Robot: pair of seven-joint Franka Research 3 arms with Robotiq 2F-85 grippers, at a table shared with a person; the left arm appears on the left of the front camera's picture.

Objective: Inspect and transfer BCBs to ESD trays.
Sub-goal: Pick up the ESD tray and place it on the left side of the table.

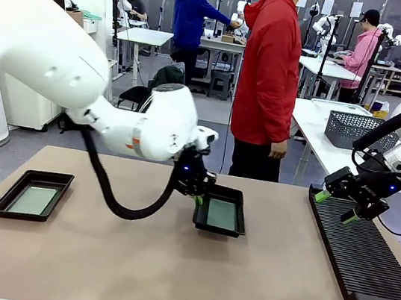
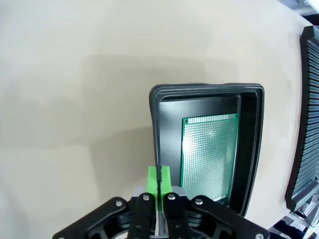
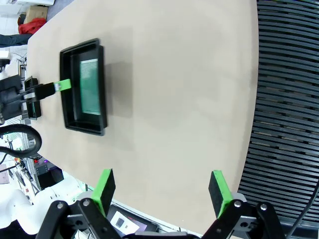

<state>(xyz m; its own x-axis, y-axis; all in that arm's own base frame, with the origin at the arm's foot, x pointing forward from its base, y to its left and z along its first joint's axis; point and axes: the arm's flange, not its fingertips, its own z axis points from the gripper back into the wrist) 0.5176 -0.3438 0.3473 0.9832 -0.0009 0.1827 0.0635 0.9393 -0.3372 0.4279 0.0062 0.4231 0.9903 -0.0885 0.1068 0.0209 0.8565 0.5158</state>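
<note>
Because the left claw (image 1: 195, 192) pinches only the thin left rim of the middle tray (image 1: 222, 215), which seems lifted and tilted above the counter (image 1: 166, 281), the rim could slip free, or the tilt could slide the BCB (image 1: 222, 213) lying inside against a wall or out. Its green pads are shut tight on that rim. Far left, another tray (image 1: 32, 194) lies flat with a board (image 1: 31, 200) inside. Over the ribbed rack (image 1: 365, 258) at right, the right claw (image 1: 337, 206) hangs wide open, holding nothing.

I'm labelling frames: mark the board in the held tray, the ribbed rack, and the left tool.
Pale green perforated rectangular board (image 2: 209, 154), left wrist view, its middle.
Long black ribbed rack (image 1: 365, 258), front view, centre of slats.
Left tool (image 2: 158, 180), left wrist view, shut on black plastic tray (image 2: 155, 129) rim.
</note>
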